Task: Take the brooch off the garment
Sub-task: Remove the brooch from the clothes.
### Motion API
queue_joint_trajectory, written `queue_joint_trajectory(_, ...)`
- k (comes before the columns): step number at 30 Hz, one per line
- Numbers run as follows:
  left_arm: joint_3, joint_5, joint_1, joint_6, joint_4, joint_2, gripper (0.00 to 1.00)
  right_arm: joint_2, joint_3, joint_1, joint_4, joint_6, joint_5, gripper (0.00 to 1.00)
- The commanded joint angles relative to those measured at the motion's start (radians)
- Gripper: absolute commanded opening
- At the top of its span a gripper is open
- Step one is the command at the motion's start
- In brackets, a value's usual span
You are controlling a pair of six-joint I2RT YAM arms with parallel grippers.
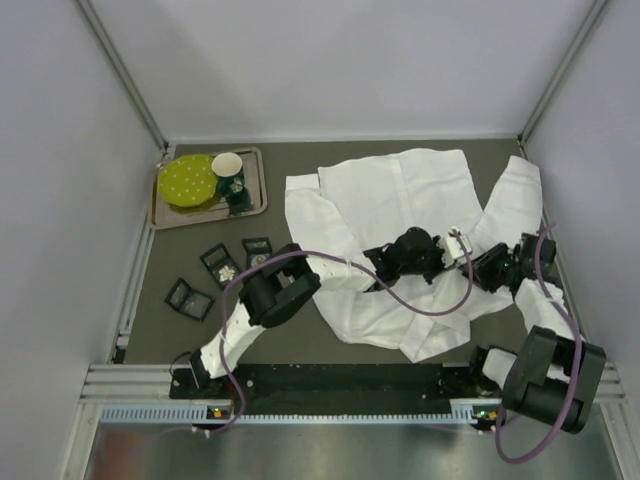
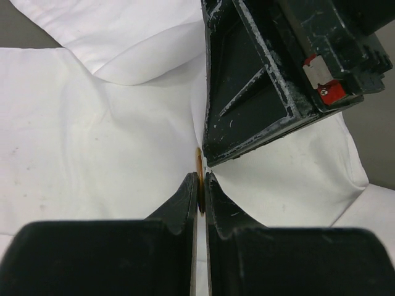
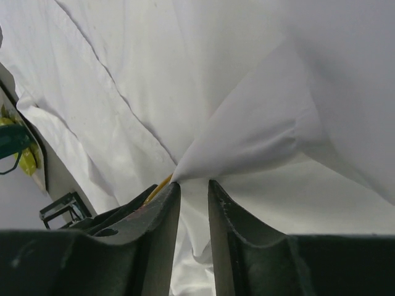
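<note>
The garment, a white creased shirt, lies spread over the right half of the table. Both grippers meet at its lower middle. The brooch shows edge-on as a thin orange-gold disc. My left gripper is shut on it, with cloth drawn up around it. One of the right gripper's fingers hangs just above. In the right wrist view my right gripper stands slightly open with a tented peak of cloth at its tips. The brooch's yellow edge shows beside its left finger. From above, my left gripper faces my right gripper.
A metal tray at the back left holds a yellow-green plate and a cup. Three small black boxes lie on the dark mat left of the shirt. Frame rails run along both sides.
</note>
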Motion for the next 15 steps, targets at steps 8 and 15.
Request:
queue_joint_trajectory(8,0.023,0.114,-0.079,-0.149,-0.017,-0.043,0.0,-0.145,-0.007,0.009,0.036,-0.002,-0.074,0.33)
queue_joint_trajectory(15,-0.032,-0.021,-0.079,-0.178,0.084,-0.064,0.0,-0.186,-0.003,0.003,-0.041,0.012,-0.046,0.31)
